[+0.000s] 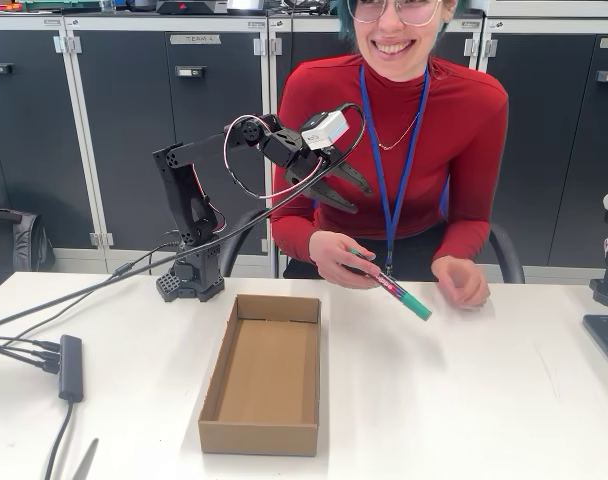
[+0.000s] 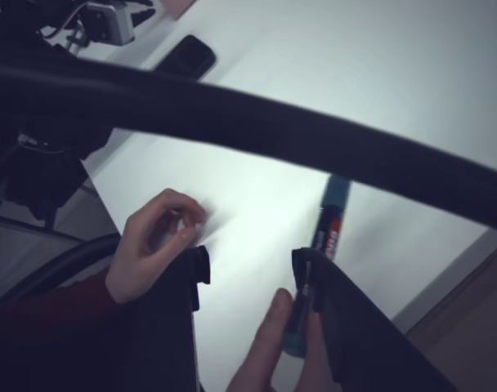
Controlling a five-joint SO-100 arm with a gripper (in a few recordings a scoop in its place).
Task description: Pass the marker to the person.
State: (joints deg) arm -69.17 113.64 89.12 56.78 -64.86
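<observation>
The marker (image 1: 391, 285) is in the person's hand (image 1: 339, 256), held above the far edge of the tabletop (image 1: 464, 400) and slanting down toward its right side, green end lowest. By the look of it, it is light, stiff and smooth-barrelled, so it could slip or swivel in a weak pinch. The labelled middle of the barrel is the safest place to hold it, with the cap left free.

The tool (image 1: 352, 190) hangs raised in front of the person's (image 1: 404, 130) chest, well above the marker, with the arm reaching out from its base near the far left of the tabletop. Its jaws stand apart and empty. In the wrist view the marker (image 2: 329, 229) lies just past one fingertip (image 2: 307, 269), probably not touching it, though the blur makes this uncertain. The person's other hand (image 2: 154, 249) rests beside the opposite one.
</observation>
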